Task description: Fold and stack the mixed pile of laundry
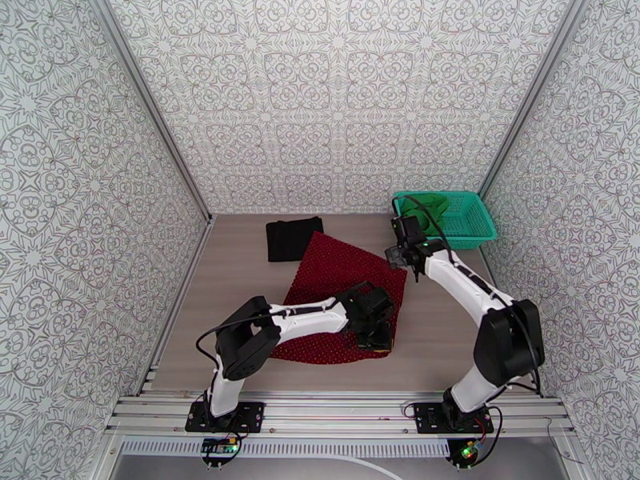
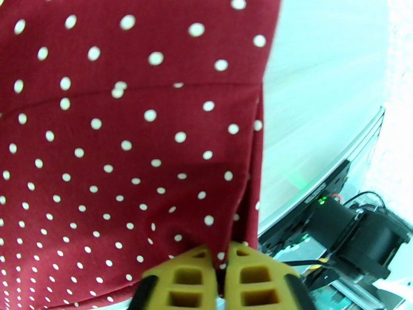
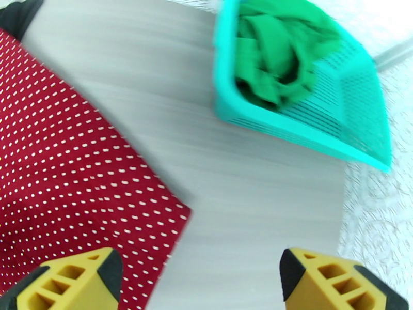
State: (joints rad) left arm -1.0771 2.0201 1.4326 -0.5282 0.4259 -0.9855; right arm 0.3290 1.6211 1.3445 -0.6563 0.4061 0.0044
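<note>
The dark red dotted garment [image 1: 340, 282] [image 2: 129, 151] [image 3: 67, 171] lies spread flat in the middle of the table. A folded black garment [image 1: 292, 238] [image 3: 18, 14] sits just beyond its far left corner. The bright green garment [image 1: 432, 206] [image 3: 279, 47] is bunched inside the teal basket [image 1: 472, 230] [image 3: 310, 133]. My left gripper [image 1: 374, 334] [image 2: 221, 267] is low over the red garment's near right corner. Its jaws stand a narrow gap apart, with the cloth's edge running into that gap. My right gripper [image 1: 400, 256] [image 3: 201, 280] hovers wide open above bare table, beside the red garment's far right corner.
The basket stands at the far right corner against the patterned walls. Bare wooden tabletop [image 1: 232, 314] lies left of the red garment, and more bare table [image 1: 440, 314] lies to its right. An aluminium rail [image 1: 336, 410] runs along the near edge, carrying both arm bases.
</note>
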